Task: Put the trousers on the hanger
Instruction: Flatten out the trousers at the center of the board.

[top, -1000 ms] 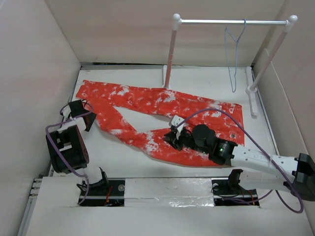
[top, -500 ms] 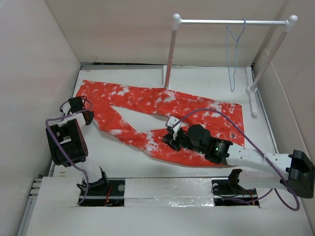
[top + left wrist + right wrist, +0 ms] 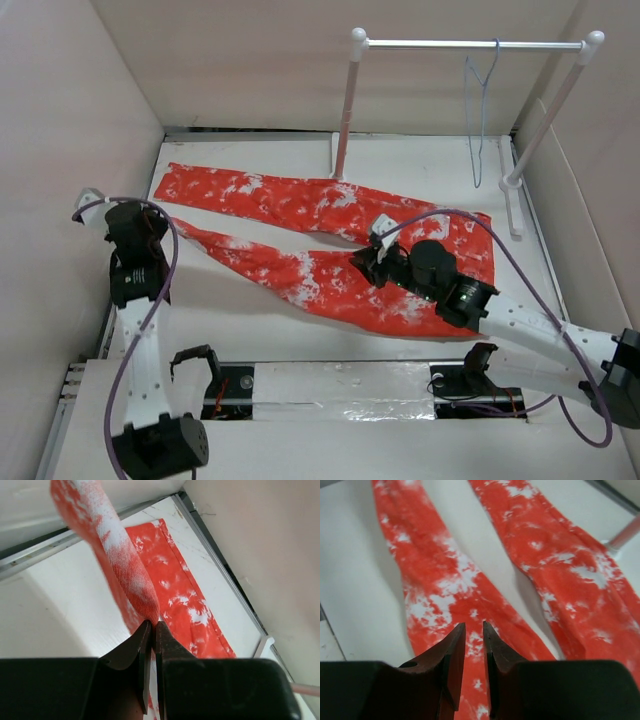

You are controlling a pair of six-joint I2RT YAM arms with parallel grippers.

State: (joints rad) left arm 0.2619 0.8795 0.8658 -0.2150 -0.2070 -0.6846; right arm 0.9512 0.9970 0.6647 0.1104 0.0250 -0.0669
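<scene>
The red-orange, white-speckled trousers lie flat on the white table, both legs running off to the left, except for the near leg's end, which is lifted off it. My left gripper is at the end of the near leg, beside the left wall. In the left wrist view that gripper is shut on a fold of the trousers, which rises from the jaws. My right gripper hovers well above the near leg close to the crotch. In the right wrist view its jaws stand a narrow gap apart over the trousers. The pale blue hanger hangs on the rack's bar at the back right.
A white-posted rack with a metal crossbar stands at the back, its left post just behind the far leg. Beige walls close in on the left, back and right. A raised ledge runs along the near edge.
My left gripper has shut on the end of the near leg and lifted it, straightening that leg. The right gripper has shifted slightly right and back along the trousers.
</scene>
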